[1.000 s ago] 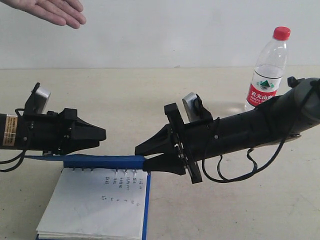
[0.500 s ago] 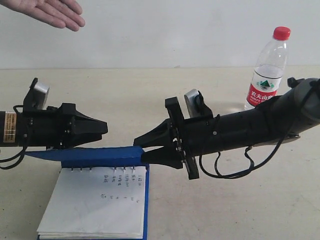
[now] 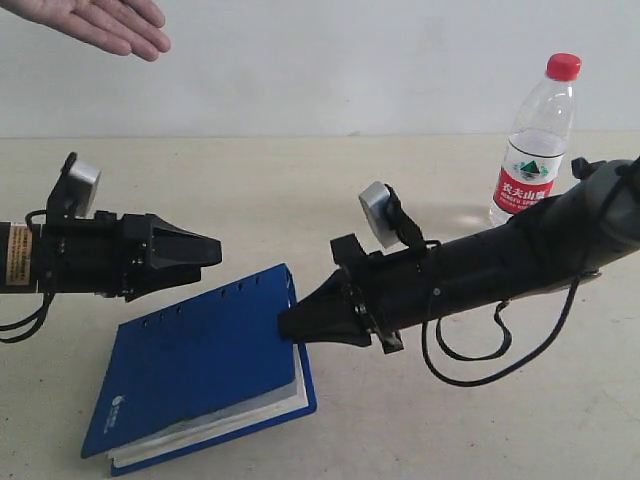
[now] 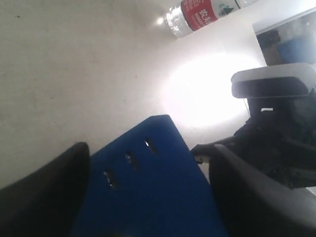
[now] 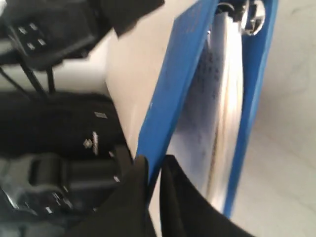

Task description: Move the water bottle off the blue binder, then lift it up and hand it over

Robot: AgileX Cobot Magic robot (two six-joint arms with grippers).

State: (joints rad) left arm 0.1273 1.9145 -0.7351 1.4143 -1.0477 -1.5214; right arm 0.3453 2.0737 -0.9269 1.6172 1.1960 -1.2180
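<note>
Now | left end effector point(image 4: 148, 150) apart | right end effector point(image 5: 154, 163) seemingly clamps blue binder point(image 3: 200, 350)

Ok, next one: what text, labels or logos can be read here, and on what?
"农夫山泉": white on the red label of the water bottle, under a green mountain logo.
White logo on the blue binder cover: too small to read.
Yellow sticker on the left arm: too small to read.
Handwriting on the binder pages, right wrist view: blurred.

Royal-blue binder point(image 3: 200, 360); clear water bottle point(image 3: 540, 125), red cap point(image 3: 564, 66).
</note>
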